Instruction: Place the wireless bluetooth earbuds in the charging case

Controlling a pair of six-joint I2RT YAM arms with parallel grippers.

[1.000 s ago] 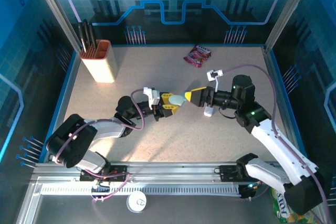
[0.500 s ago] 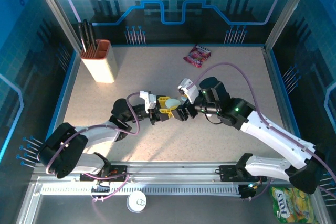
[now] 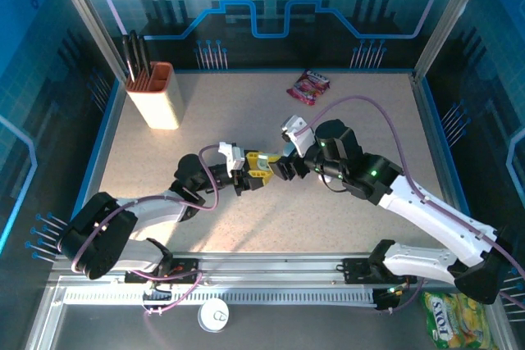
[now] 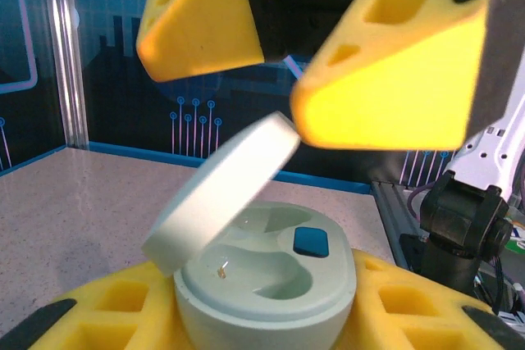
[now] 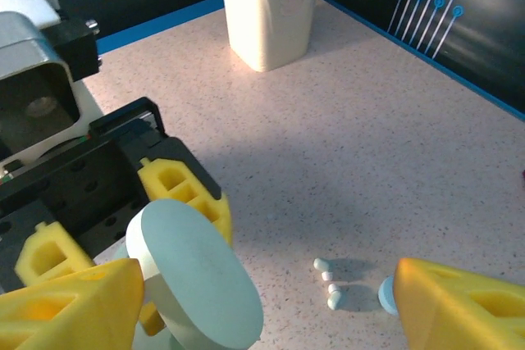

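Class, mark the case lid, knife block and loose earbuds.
case lid (image 4: 220, 193), left wrist view, side rim.
knife block (image 5: 267, 6), right wrist view, front wall.
loose earbuds (image 5: 333, 297), right wrist view, nearer earbud.

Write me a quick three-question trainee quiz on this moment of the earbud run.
1. True or false: the lid of the charging case is shut.
2. Where do the white earbuds lie? A. inside the case B. on the table C. on a plate
3. Fill in: the case sits clamped in the ___ gripper.
Key: 1 false, it stands open. 2 B. 3 left gripper; the right gripper is open above the lid.
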